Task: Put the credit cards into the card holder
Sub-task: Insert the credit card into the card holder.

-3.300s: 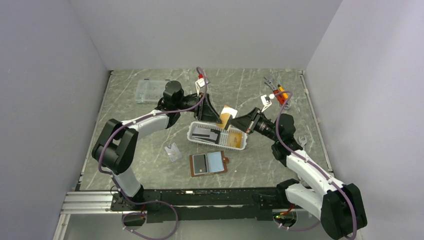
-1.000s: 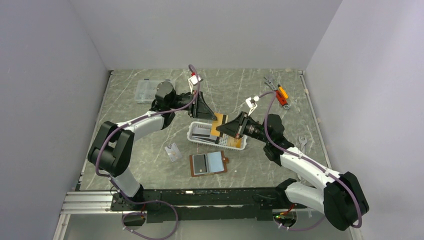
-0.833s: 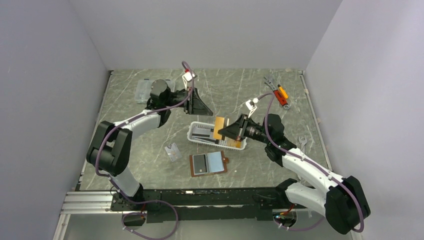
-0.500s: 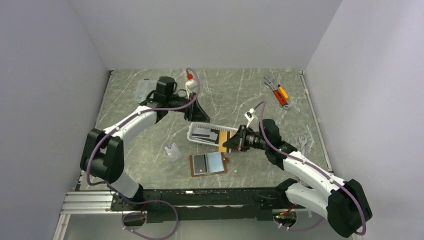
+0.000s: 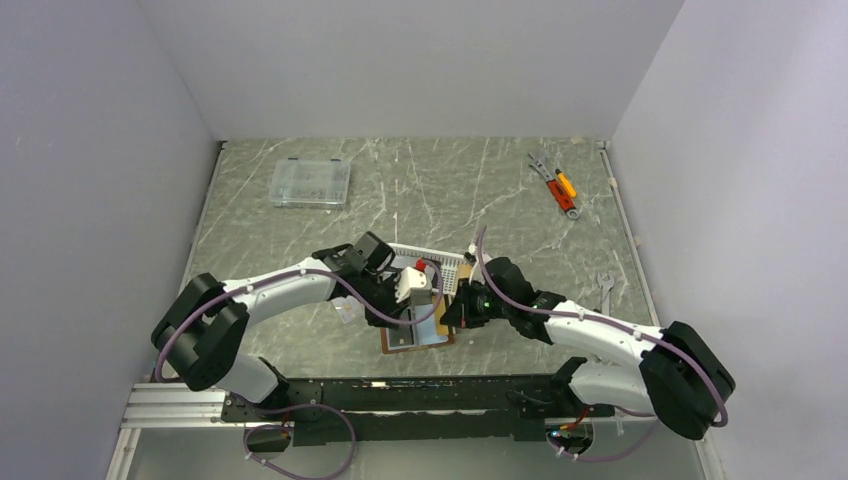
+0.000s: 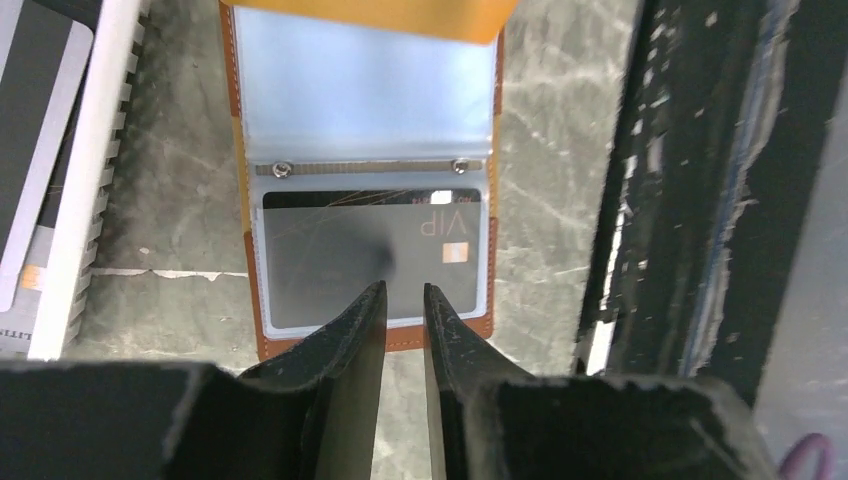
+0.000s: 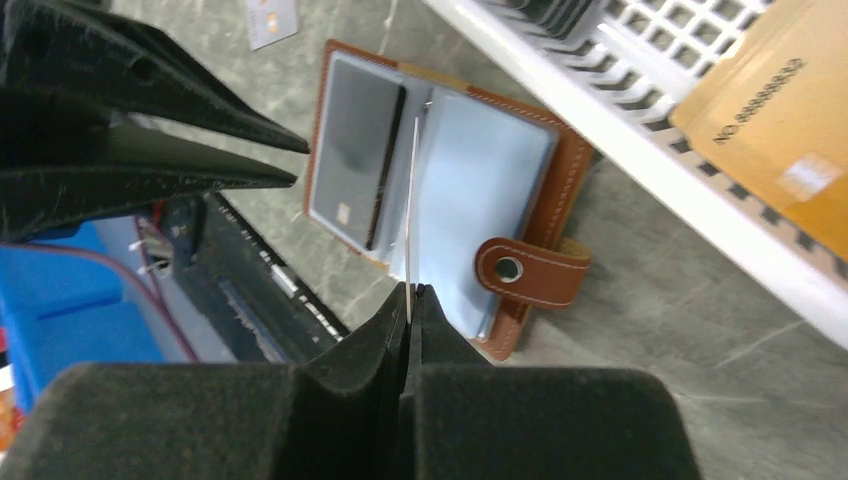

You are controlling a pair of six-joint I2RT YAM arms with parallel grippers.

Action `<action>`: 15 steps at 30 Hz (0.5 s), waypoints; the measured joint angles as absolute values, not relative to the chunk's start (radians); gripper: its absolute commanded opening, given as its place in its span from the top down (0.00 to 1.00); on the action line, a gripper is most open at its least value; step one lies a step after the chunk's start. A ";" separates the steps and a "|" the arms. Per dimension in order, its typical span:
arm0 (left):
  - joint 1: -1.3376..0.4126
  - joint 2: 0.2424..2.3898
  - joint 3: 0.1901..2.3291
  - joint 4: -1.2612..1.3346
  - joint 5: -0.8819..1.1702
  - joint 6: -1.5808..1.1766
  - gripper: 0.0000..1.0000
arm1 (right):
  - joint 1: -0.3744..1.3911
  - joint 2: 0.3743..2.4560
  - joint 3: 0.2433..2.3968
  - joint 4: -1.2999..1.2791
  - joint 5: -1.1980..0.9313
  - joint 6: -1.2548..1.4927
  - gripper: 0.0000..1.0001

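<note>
Lowered to the card holder (image 7: pixel 500 170), right jaws pinch a card (image 7: pixel 412 200), left jaws narrowly apart.

Your right gripper (image 7: pixel 408 291) has come down from over the white slotted plastic basket (image 7: pixel 560 92) to the near side. Its thin orange-gold credit card (image 6: pixel 370 14) is now edge-on above the open brown leather card holder (image 7: pixel 530 272). Your left gripper (image 6: pixel 400 300) has come down from the basket's far side and now sits over the holder's left page.

Brown card holder (image 6: pixel 365 95) lies open holding black card (image 6: pixel 340 240); orange card (image 6: pixel 370 15) above.
</note>
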State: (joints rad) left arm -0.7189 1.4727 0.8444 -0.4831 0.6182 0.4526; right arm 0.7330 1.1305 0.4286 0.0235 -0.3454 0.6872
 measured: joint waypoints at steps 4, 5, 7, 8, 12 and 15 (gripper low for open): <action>-0.763 1.480 0.837 -0.469 0.514 0.509 0.75 | 0.741 1.147 0.429 0.014 -0.286 0.666 1.00; -0.766 1.489 0.841 -0.468 0.495 0.519 0.75 | 0.740 1.151 0.429 0.013 -0.274 0.661 1.00; -0.767 1.521 0.855 -0.467 0.470 0.538 0.75 | 0.740 1.162 0.429 0.012 -0.260 0.655 1.00; -0.768 1.535 0.862 -0.467 0.463 0.542 0.75 | 0.740 1.170 0.429 0.011 -0.257 0.653 1.00; -0.778 1.570 0.878 -0.462 0.424 0.567 0.76 | 0.740 1.203 0.429 0.007 -0.234 0.645 1.00; -0.810 1.572 0.878 -0.456 0.385 0.595 0.77 | 0.733 1.214 0.430 0.007 -0.222 0.638 1.00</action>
